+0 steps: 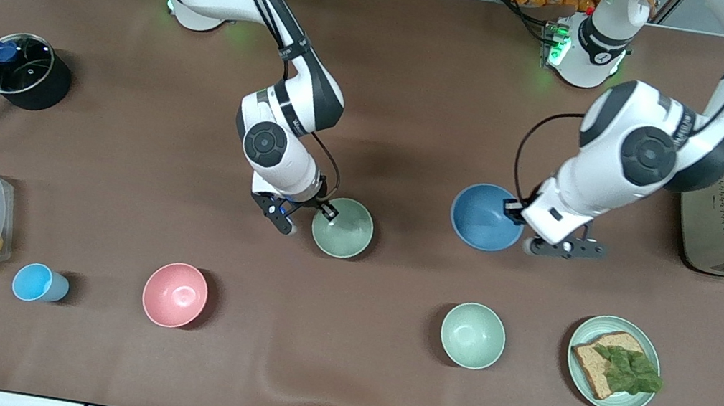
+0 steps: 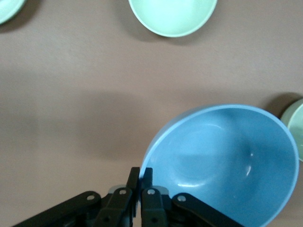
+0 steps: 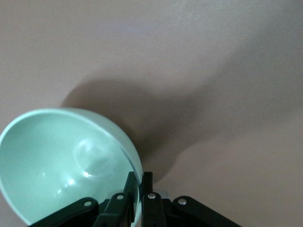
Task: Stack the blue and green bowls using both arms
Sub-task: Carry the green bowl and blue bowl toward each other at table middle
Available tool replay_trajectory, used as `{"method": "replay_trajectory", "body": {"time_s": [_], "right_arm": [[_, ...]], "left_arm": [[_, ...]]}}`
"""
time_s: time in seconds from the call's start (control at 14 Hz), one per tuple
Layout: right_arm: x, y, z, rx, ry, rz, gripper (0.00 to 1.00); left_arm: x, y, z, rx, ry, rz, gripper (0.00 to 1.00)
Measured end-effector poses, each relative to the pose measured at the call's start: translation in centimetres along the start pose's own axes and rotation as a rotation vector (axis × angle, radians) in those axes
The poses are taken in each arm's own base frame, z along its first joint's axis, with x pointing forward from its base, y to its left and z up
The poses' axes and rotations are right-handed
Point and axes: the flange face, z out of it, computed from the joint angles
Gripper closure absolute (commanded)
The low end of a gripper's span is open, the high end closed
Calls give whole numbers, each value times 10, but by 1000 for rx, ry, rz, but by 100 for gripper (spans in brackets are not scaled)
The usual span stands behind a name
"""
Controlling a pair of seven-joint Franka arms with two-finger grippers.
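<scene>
Paler green bowl sits nearest the camera, untouched. Left gripper is pinched nearly closed on the rim of the blue bowl, its fingertips in plain view. Right gripper likewise clamps the rim of the green bowl, mid-table.

Blue bowl: round, matte medium blue, mouth up, tilted in the left wrist view; rim clamped between the closed fingers of the left pincer, bowl toward the right arm's side of it.

Green bowl: sage green, mouth up, rim pinched by the right pincer, over mid-worktop.
</scene>
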Motion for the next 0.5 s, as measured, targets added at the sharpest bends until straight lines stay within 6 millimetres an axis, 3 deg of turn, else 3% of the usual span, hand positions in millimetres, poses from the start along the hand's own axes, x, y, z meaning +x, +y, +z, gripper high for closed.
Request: {"method": "replay_trajectory", "body": {"time_s": [0.21,0.5], "right_arm": [[11,0,-16,-13,4,61,0],[56,13,-94,-33,23,212,0]], "left_arm": [[-20,41,7,-19,-22,-30,100],[-21,93,22,-61,-55,-96,100]]}}
